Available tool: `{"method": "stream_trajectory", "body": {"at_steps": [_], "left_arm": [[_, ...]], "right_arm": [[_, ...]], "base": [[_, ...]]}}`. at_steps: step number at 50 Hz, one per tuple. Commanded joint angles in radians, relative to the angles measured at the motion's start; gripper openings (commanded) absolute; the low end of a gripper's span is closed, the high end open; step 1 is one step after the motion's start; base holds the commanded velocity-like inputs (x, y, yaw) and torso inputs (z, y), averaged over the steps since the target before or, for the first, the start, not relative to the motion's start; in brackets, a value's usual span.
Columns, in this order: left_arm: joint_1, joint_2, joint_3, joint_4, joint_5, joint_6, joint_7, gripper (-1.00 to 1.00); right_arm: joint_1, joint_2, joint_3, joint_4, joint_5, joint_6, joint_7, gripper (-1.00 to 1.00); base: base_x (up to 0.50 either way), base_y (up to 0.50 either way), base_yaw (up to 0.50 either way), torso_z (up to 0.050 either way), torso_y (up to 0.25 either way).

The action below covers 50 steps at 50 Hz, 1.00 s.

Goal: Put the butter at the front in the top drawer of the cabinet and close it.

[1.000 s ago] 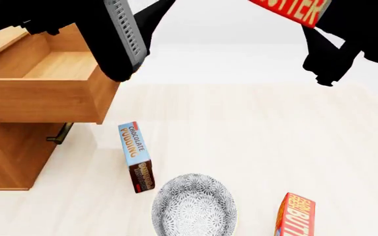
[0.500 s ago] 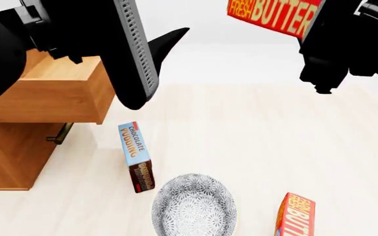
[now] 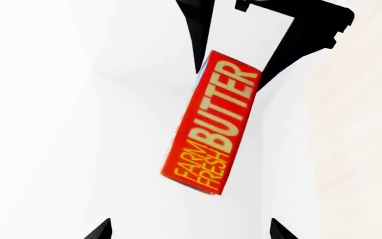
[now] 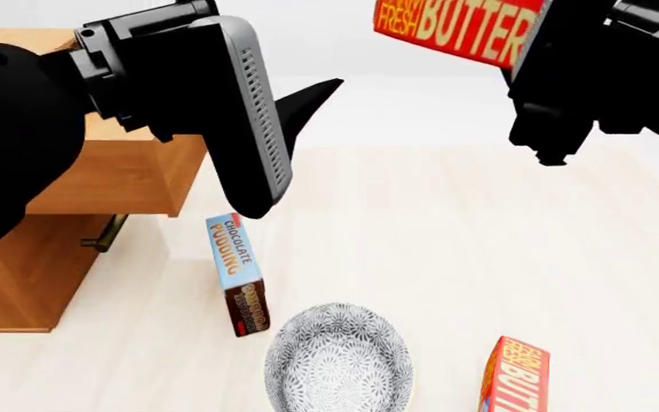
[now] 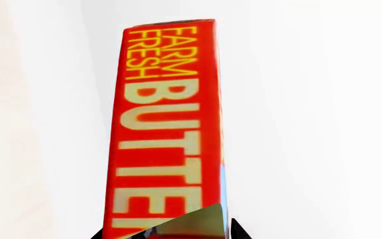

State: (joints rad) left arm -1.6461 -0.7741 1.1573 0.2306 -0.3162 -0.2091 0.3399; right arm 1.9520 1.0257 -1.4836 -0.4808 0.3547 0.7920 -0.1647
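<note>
The cabinet (image 4: 32, 275) fills the left edge of the head view, its top drawer (image 4: 123, 176) pulled out toward the middle of the floor, though the left arm hides most of the opening. The floor (image 4: 456, 257) carries the rest: a patterned bowl (image 4: 338, 360) at the near edge, a pudding box (image 4: 238, 273) between bowl and cabinet, and a second butter carton (image 4: 515, 376) at the near right, untouched.

The butter (image 4: 462, 27) is off the floor, clamped in the right gripper (image 4: 535, 60) high at the far right. Its long axis lies roughly level in the head view, lettered face toward the camera, free end pointing left toward the drawer. So the drawer lies to the left of and below the held carton, and the right arm must carry it across; the left gripper (image 4: 278, 129) is nearer the drawer but holds nothing, its fingers spread apart (the gap shows between the ribbed pad and the pointed tip).

The left wrist view shows the butter (image 3: 211, 122) whole, hanging from the dark right fingers (image 3: 310, 30), which the head view crops. The right wrist view shows only the butter (image 5: 167, 129) close up, its gripped end running out of the picture between the fingertips, and no drawer
</note>
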Motion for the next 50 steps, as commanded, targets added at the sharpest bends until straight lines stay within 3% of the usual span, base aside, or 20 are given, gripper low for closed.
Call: {"method": "stream_trajectory", "body": {"at_steps": [1,50], "left_arm": [[0.02,0.015,0.001,-0.023,0.019,0.027,-0.021,1.0],[0.059,0.054,-0.004,-0.054,0.017,0.07,-0.036,1.0]], "right_arm": [[0.028,0.0,0.038,-0.017,-0.08,-0.006,0.013,-1.0],[-0.001,-0.01,0.074,-0.051,-0.047,-0.017,0.005,-1.0]], "base": [[0.0,0.0,0.0,0.0,0.0],[0.0,0.0,0.0,0.0,0.001]]}}
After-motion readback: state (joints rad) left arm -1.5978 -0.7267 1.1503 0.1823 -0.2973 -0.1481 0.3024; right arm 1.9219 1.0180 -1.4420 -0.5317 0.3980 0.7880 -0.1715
